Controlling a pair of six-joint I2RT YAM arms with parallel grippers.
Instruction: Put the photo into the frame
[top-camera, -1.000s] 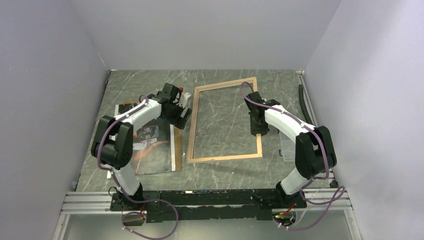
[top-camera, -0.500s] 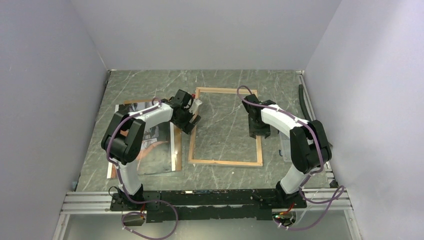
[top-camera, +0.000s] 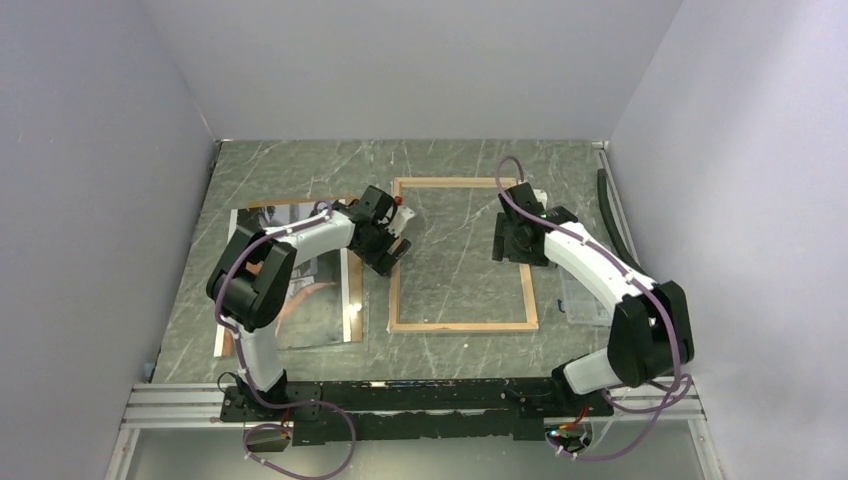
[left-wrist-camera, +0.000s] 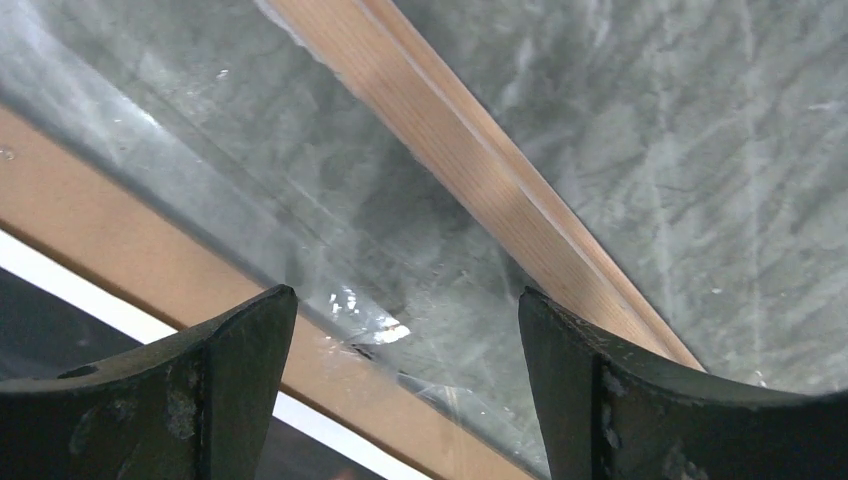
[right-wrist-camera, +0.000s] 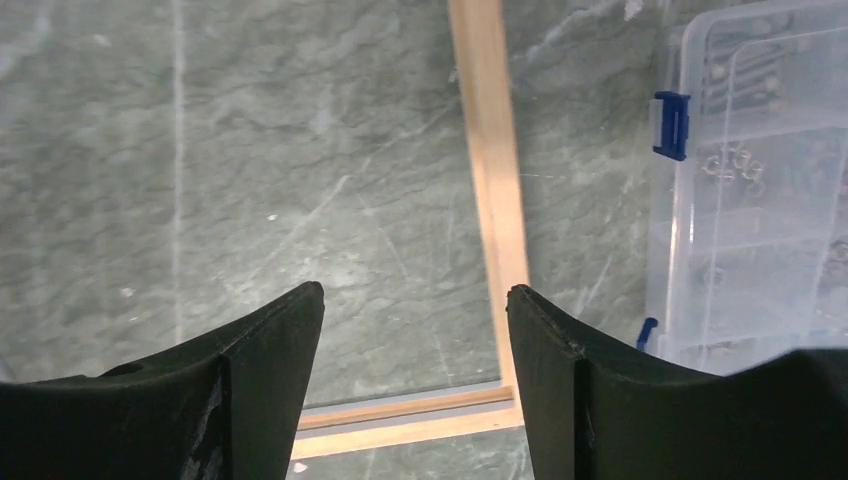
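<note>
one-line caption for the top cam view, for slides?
Left gripper and right gripper, both open, poised at opposite rails of the frame, wood back up; the photo lies to its left.

The left arm (top-camera: 310, 228) is folded, elbow raised over its base, forearm reaching forward and right toward the centre. The left gripper (top-camera: 388, 246) sits low, wrist tipped down, fingers (left-wrist-camera: 235, 390) spread wide, nothing between them. The right arm (top-camera: 585, 258) has its elbow out to the right, forearm stretched forward and left toward the centre. The right gripper (top-camera: 510, 240) is low, aimed down, fingers (right-wrist-camera: 265, 385) apart, gap empty. The two grippers are about level with each other, well apart.
</note>
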